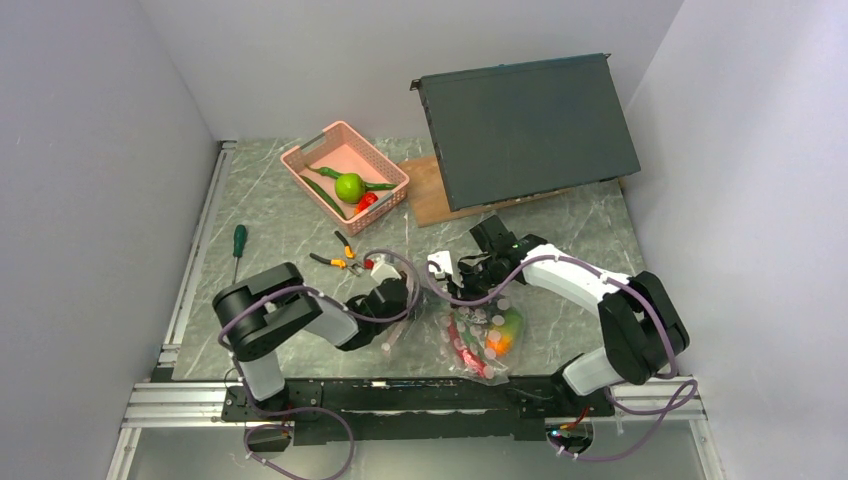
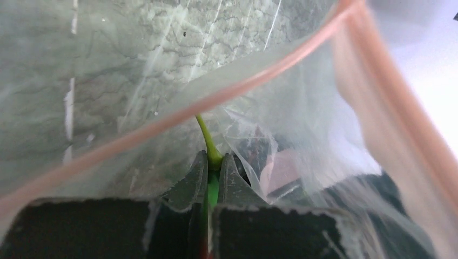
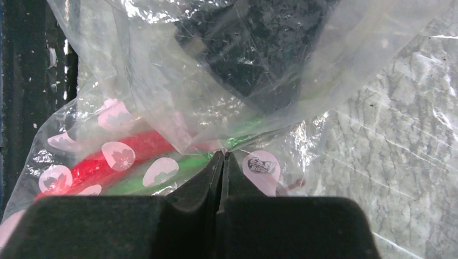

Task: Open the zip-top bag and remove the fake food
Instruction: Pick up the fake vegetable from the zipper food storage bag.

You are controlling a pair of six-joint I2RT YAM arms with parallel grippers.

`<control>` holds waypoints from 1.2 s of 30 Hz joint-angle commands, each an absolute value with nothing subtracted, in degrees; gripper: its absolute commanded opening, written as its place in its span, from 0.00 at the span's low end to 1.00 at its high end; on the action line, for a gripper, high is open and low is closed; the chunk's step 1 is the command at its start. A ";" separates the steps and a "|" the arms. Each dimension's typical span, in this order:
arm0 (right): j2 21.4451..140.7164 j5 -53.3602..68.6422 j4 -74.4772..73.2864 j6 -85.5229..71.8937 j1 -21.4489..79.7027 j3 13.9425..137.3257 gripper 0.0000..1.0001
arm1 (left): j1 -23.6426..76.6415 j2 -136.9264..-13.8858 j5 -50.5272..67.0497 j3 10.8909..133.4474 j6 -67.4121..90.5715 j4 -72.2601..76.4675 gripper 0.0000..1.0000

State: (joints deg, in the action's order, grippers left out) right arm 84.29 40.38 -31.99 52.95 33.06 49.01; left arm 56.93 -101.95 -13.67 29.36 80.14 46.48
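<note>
Sitting at the lower middle of the top view, the zip-top bag is lying between both arms. The left gripper is poking inside it, jaws pinching tight on a thin green stem. The right gripper is clamping the bag's clear film, with a red piece showing just past its tips.

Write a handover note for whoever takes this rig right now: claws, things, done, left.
Left claw: shut on the green stem of a fake food item, inside the open bag mouth.
Right claw: shut on the zip-top bag film.
Inside the bag: a red piece and an orange-green fruit.
Pink basket holds a green apple and other pieces.
Done: bag open.
Left: pull the gripped item out, then the rest.
</note>
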 commanded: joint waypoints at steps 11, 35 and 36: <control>79.34 37.18 -28.19 51.59 28.99 47.66 0.00 | 57.13 -85.70 -20.45 17.65 78.99 48.81 0.00; 78.65 41.99 -29.49 53.02 27.40 47.26 0.00 | 56.70 -76.95 -17.80 15.46 64.56 52.98 0.00; 78.58 42.91 -29.97 53.48 27.42 47.28 0.00 | 56.49 -78.41 -16.30 16.03 64.25 54.29 0.00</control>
State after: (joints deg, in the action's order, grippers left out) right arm 80.01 38.65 -28.12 51.29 27.77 47.16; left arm 57.21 -74.72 -21.28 13.41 69.12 47.68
